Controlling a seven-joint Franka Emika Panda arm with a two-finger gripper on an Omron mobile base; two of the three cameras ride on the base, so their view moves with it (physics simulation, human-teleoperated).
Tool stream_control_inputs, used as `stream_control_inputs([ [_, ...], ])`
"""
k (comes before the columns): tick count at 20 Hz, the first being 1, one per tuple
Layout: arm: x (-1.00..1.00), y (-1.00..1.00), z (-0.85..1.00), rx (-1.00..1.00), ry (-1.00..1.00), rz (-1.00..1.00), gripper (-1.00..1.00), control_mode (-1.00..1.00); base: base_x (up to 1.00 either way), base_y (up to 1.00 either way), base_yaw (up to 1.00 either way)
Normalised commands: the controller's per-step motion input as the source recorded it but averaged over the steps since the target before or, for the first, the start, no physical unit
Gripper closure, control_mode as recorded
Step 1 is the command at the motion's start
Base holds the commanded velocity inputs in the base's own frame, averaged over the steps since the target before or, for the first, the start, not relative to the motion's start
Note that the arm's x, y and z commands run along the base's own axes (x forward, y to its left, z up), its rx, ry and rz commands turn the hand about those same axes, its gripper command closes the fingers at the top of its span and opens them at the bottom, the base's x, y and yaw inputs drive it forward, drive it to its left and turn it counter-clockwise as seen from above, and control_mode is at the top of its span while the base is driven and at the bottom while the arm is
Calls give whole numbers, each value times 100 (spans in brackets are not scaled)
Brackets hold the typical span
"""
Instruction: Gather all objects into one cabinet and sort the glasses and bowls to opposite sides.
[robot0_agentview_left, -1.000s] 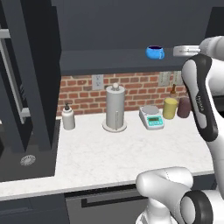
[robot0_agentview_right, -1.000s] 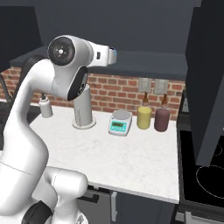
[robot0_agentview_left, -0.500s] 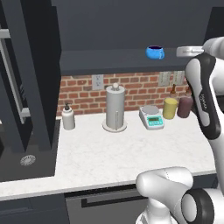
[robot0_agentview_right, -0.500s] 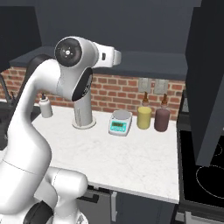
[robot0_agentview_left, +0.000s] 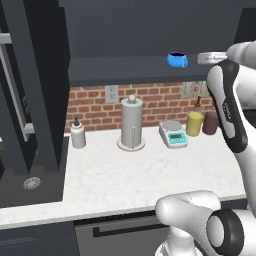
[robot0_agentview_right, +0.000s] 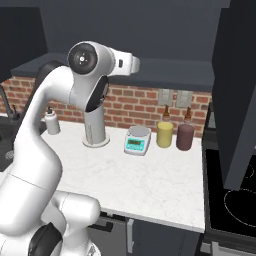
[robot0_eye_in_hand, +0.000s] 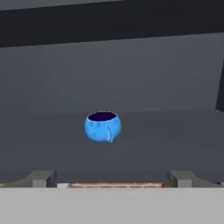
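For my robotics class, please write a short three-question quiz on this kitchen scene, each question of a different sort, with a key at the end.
1. True or false: the squat bright blue cup stands upright on the dark slate-grey cabinet shelf.
2. Multiple choice: on the white marble counter, what stands directly between the grey paper-towel cylinder and the yellow bottle? A) a white soap dispenser B) a small kitchen scale with a green face C) a maroon bottle
3. Fill in: in the hand view, the two dark fingertips of the gripper sit wide apart, so the gripper is ____.

Key: 1 true; 2 B, the small kitchen scale; 3 open.
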Motion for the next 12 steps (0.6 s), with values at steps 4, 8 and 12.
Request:
stream_control_inputs([
  [4,47,0,0,0,0,0,-100,-100,0,0,0],
  [8,40,0,0,-1,3,0,-100,-100,0,0,0],
  [12,19,-8,0,-8,7,0,-100,-100,0,0,0],
])
